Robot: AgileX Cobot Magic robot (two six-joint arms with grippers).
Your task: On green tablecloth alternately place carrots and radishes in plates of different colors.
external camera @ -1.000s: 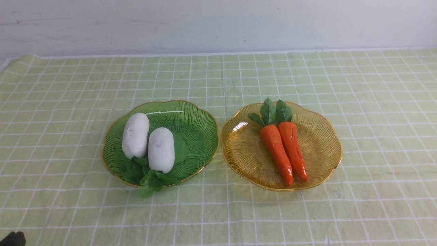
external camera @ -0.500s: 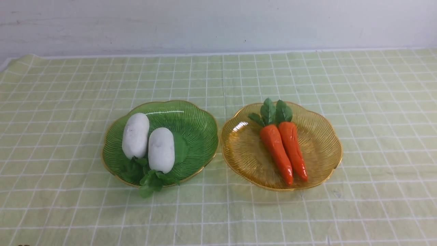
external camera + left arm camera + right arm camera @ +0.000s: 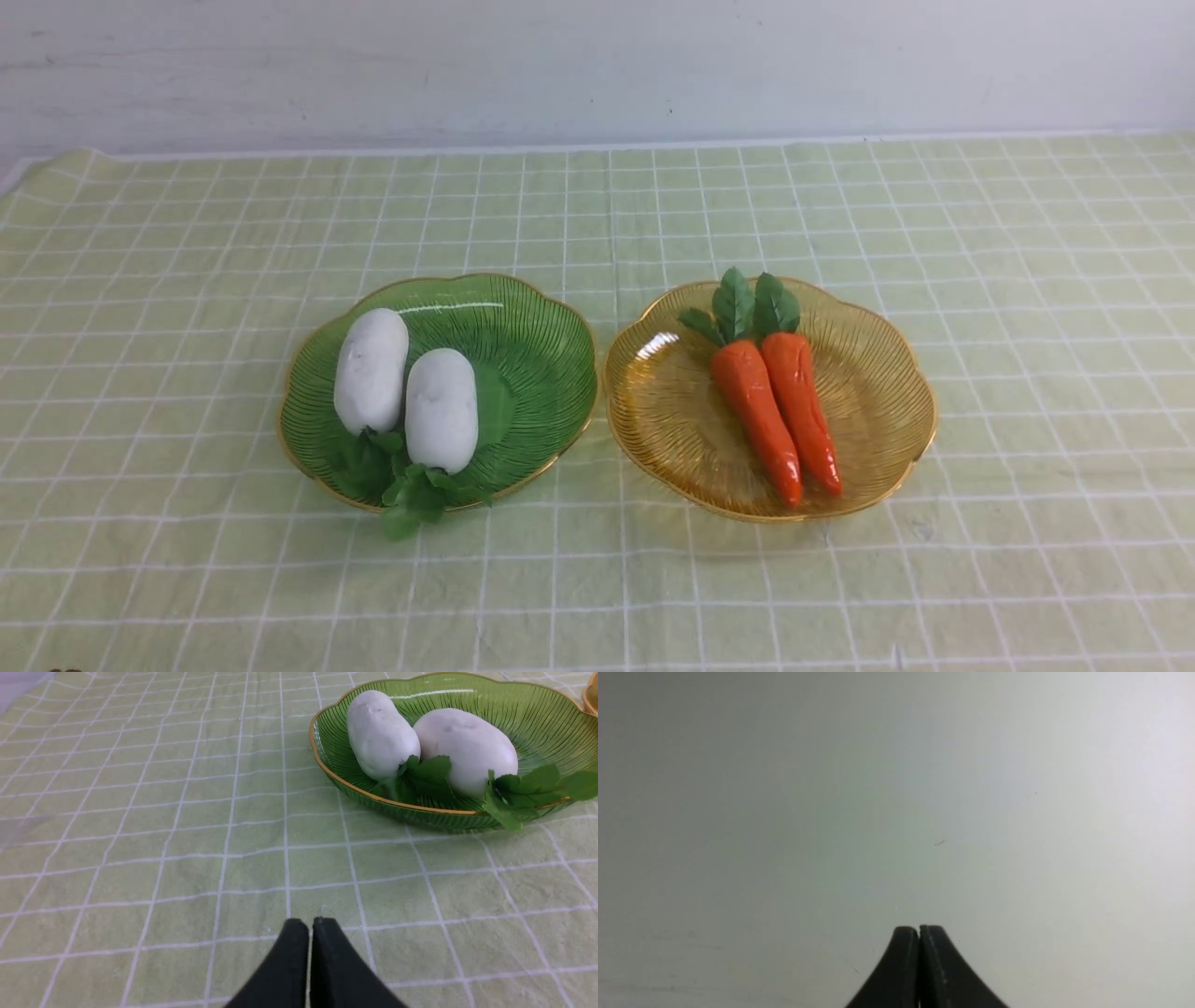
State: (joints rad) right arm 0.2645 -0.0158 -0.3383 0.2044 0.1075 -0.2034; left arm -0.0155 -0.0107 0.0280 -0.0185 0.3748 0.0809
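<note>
Two white radishes [image 3: 372, 370] [image 3: 441, 409] lie side by side in the green plate [image 3: 537, 359] on the green tablecloth [image 3: 149, 392]. Two orange carrots [image 3: 756, 420] [image 3: 803, 411] lie together in the amber-yellow plate [image 3: 868, 401] to its right. In the left wrist view the radishes [image 3: 380, 732] [image 3: 467, 746] rest in the green plate [image 3: 537, 714]; my left gripper [image 3: 311, 924] is shut and empty over bare cloth, well short of the plate. My right gripper [image 3: 919, 930] is shut and empty, facing a plain grey-white surface. Neither gripper shows clearly in the front view.
A white wall [image 3: 597, 65] rises behind the table's far edge. The cloth [image 3: 140, 858] is slightly wrinkled around both plates. The amber plate's rim [image 3: 589, 697] just shows at the edge of the left wrist view.
The dark tip of my left arm at the bottom left corner of the front view has drawn back almost out of sight. Plates, radishes and carrots have not moved.
</note>
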